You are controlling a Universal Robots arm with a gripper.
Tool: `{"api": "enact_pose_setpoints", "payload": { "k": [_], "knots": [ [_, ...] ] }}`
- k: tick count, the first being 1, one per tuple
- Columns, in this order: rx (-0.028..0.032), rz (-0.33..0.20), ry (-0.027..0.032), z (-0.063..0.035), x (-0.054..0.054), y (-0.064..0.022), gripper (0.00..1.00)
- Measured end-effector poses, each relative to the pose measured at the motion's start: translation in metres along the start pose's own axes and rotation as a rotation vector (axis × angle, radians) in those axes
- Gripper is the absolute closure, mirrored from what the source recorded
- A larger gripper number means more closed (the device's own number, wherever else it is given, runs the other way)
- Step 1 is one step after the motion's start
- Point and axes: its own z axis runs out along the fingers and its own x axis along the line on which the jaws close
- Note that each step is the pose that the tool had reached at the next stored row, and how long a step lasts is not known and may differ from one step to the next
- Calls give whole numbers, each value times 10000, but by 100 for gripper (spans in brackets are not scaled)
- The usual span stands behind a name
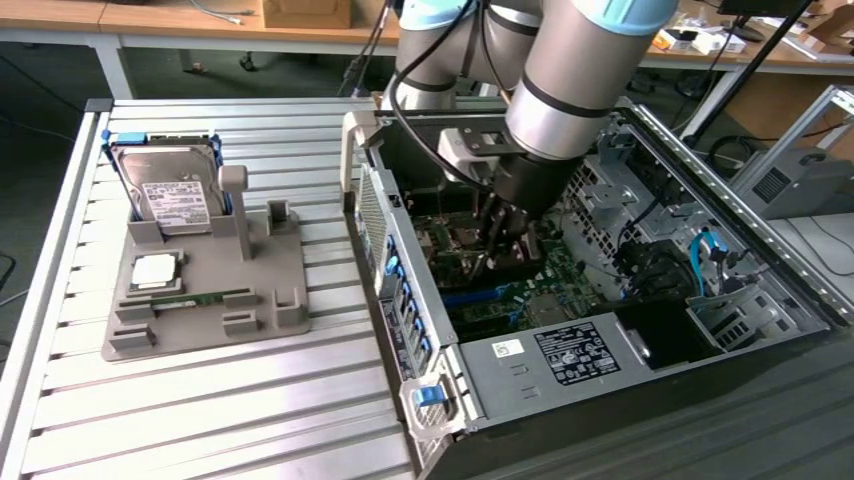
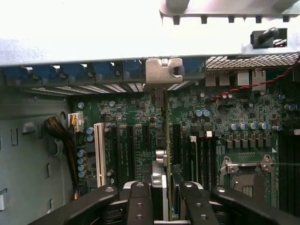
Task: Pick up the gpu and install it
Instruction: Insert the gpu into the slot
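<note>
The pick-up part of the job looks done, and the work now stands in the middle of the install. In the exterior view the gripper (image 1: 505, 240) is reaching down inside the open computer case (image 1: 747, 250), low over the green motherboard (image 1: 561, 275), while the grey parts holder (image 1: 200, 300) out on the slatted table (image 1: 200, 420) carries a hard drive (image 1: 171, 195), a processor chip (image 1: 155, 268) and a memory stick (image 1: 200, 297), with no card standing on it. The wrist view gives the detail: the jaws are closed on the gpu (image 2: 165, 154), which is seen edge-on as a thin slab running away from the fingers (image 2: 139, 199) toward the back wall of the case. Its silvery end bracket (image 2: 163, 72) sits at the row of rear slot openings, touching or just beside the case wall. The card's lower edge lies along the black expansion slots (image 2: 126, 150), between the white slot (image 2: 99, 152) and the memory slots (image 2: 201, 154). Whether the edge connector is fully seated cannot be told from here. In my judgement what is left is pressing it home, if that is not already done, and letting go.
</note>
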Motion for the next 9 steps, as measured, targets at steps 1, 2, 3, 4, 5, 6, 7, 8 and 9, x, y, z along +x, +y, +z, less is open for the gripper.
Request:
{"api": "enact_pose_setpoints", "payload": {
  "k": [1,2,3,4,5,6,7,8,9],
  "knots": [
    [1,0,-2,5,0,-4,73],
    [0,1,-1,9,-1,-4,73],
    [0,1,0,14,0,-4,73],
    [0,1,1,17,0,-4,73],
    [0,1,0,20,0,-4,73],
    [1,1,-2,27,-1,-4,73],
    [1,0,-2,31,0,-4,73],
    [0,1,1,34,-1,-5,73],
    [0,0,1,37,-1,-5,73]
  ]
}}
